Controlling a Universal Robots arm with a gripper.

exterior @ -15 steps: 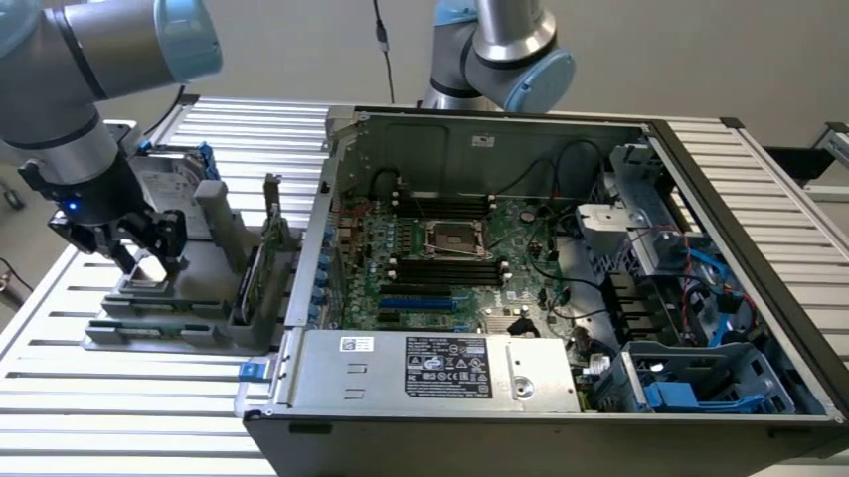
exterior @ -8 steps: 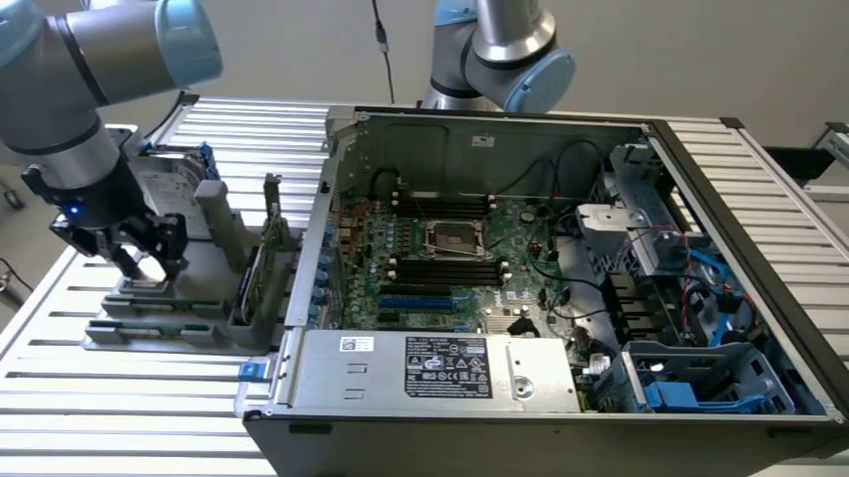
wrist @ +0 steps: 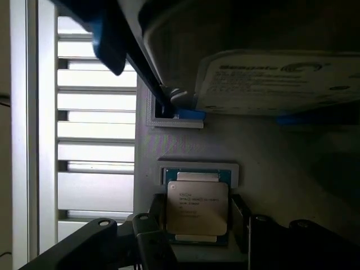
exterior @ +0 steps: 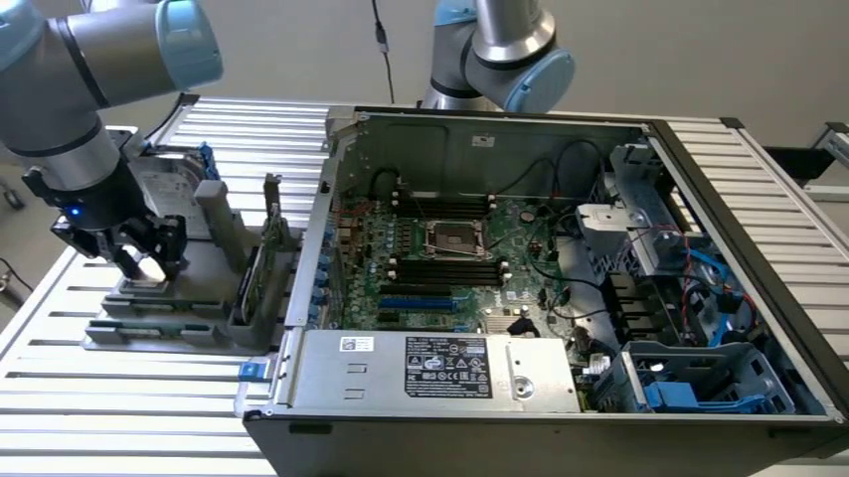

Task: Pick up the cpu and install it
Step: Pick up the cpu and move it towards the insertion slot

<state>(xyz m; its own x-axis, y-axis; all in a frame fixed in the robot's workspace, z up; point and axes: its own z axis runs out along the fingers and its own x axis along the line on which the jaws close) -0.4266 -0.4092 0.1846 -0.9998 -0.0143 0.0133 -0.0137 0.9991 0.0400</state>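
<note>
Dark fingers (wrist: 151, 222) of our gripper (wrist: 197, 220) stand open on either side of the cpu (wrist: 197, 205), close to its edges. We see the hard drive (wrist: 264, 79) lying beyond the jaws

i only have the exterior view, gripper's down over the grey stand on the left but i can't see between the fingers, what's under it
Observer: The cpu lies flat in a pocket of the grey holder, silver top up, right under the gripper.
Operator: are the fingers around it or off to one side
Observer: Around it. The dark fingers stand one at each of two opposite edges, jaws open. I cannot tell whether they touch it.
Operator: anything else close by
Observer: The hard drive with a white label lies on the same holder, apart from the cpu.
</note>
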